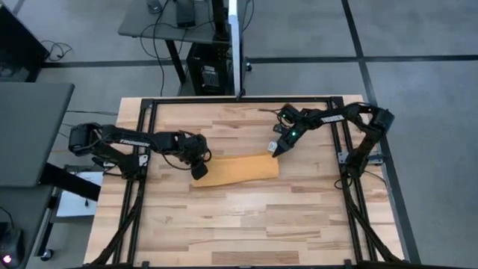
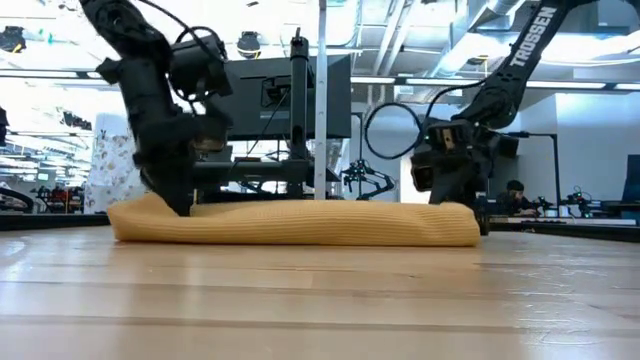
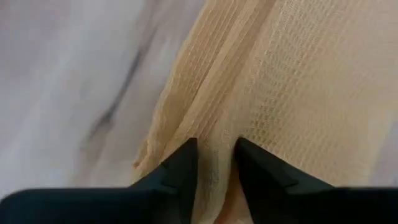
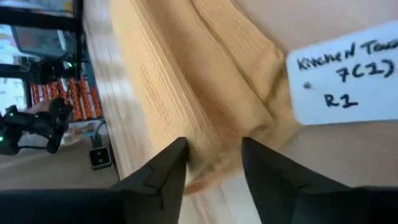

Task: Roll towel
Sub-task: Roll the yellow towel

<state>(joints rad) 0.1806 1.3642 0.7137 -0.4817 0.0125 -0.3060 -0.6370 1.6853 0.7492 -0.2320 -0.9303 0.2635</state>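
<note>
The towel [image 1: 237,171] lay as a folded strip on the counter [image 1: 246,224] — rolling barely begun. Left hand [image 1: 199,172] and right hand [image 1: 276,151] were each open at an end.

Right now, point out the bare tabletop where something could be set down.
The widest bare patch is the near half of the light wooden table, between the folded mustard-orange towel and the table's front edge. A smaller bare strip lies beyond the towel. It is crowded at the towel's ends, where the left gripper and right gripper are open at its fabric.
</note>
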